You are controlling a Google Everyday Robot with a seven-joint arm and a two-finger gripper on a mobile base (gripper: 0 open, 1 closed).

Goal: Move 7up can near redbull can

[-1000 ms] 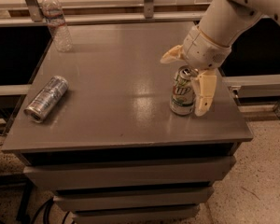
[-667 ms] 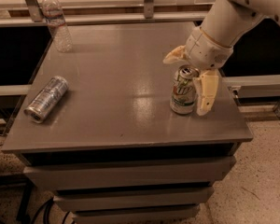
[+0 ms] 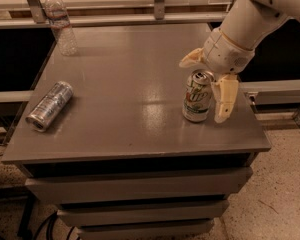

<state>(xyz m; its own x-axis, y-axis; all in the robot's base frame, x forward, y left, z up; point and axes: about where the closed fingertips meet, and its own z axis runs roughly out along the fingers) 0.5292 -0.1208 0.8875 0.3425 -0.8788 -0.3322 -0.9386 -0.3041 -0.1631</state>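
The 7up can (image 3: 197,96) stands upright on the right side of the grey table (image 3: 125,84), white with a green logo. My gripper (image 3: 202,90) hangs over it from the upper right, open. One cream finger (image 3: 191,58) is behind and left of the can, the other finger (image 3: 224,98) is at its right front, so the can stands between them. The redbull can (image 3: 50,105), slim and silver, lies on its side near the table's left edge, far from the 7up can.
A clear plastic water bottle (image 3: 60,23) stands at the table's back left corner. A metal rail (image 3: 140,19) runs behind the table. The table's right edge is close to the 7up can. Drawers sit below the top.
My gripper has edged slightly to the right around the 7up can. The cans and the bottle have not moved.
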